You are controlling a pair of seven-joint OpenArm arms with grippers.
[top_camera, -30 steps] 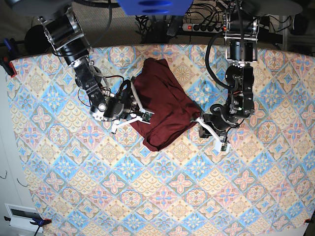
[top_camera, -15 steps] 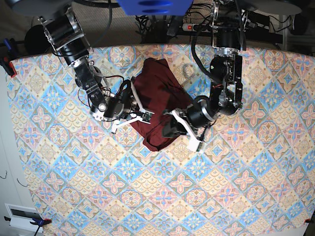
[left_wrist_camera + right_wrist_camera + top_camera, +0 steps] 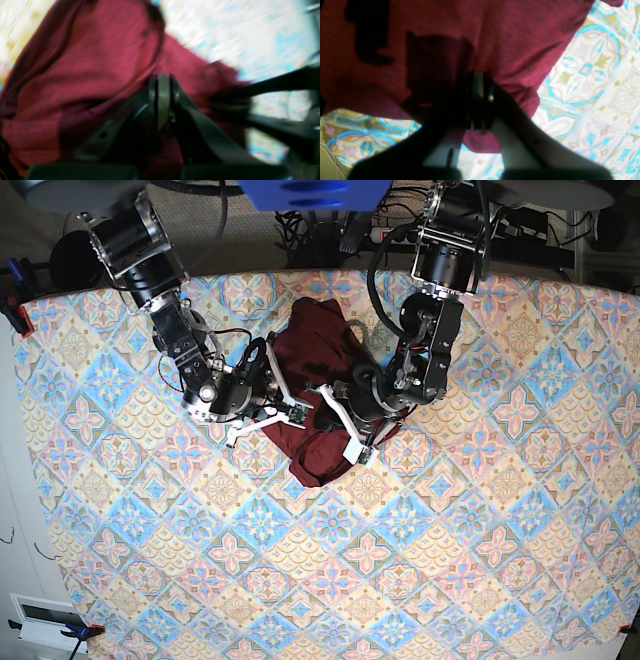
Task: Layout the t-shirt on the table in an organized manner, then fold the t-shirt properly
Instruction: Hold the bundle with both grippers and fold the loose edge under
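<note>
Left wrist: I see one blurred maroon t-shirt (image 3: 82, 70), left end effector (image 3: 160, 100) pinching it.

Right wrist: right end effector (image 3: 478, 100) pinches its edge.

Base: one bunched t-shirt, twelve o'clock on the worktop (image 3: 480, 510).

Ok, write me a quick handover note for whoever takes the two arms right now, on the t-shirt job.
Left claw: shut, pinching a fold of the t-shirt and carrying it over the garment; this wrist view is blurred.
Right claw: shut on the t-shirt's edge, on the opposite side.
The t-shirt lies bunched in a compact heap near the far middle of the table, between both arms.
Done: one side is partly folded over.
Left: finish the fold, release both claws, and check the edges, since the shape looks uneven and the sleeves cannot be made out.
</note>
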